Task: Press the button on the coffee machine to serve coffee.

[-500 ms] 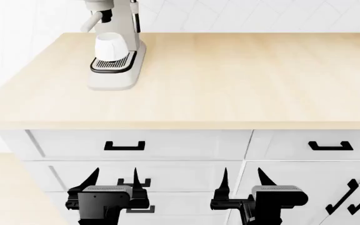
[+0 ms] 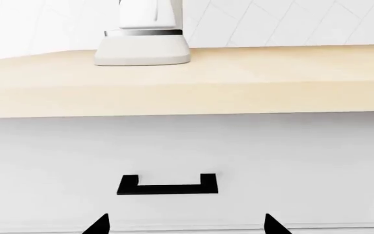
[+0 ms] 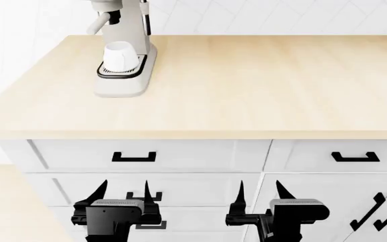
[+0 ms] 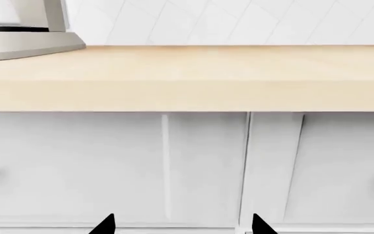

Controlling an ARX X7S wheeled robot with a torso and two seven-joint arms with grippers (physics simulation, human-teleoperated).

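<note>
Where it stands at about eleven o'clock on the counter, the machine heads this list.

Coffee machine: tall cream-white espresso machine point(image 3: 127, 48) with a rounded base, near the far left corner of the worktop; its head is cut off by the top edge of the head view.
Button: not visible in any view, so its place on the machine cannot be told.
Cup: small white cup point(image 3: 120, 56) standing upright on the black-rimmed drip grille point(image 3: 116, 73), under the cream spout point(image 3: 99, 22).
Worktop: pale wooden countertop point(image 3: 247, 85), stretching from the machine toward three o'clock.
Cabinets: white drawer fronts point(image 3: 180, 154) below the counter edge, each with a black bar handle point(image 3: 133, 157).
Left gripper: black two-fingered left gripper point(image 3: 122, 192) at about seven o'clock, below the counter in front of the drawers, jaws spread apart with nothing between them, well apart from the machine.
Right gripper: black two-fingered right gripper point(image 3: 263, 192) at about five o'clock, at the same height, jaws likewise spread and holding nothing.
</note>
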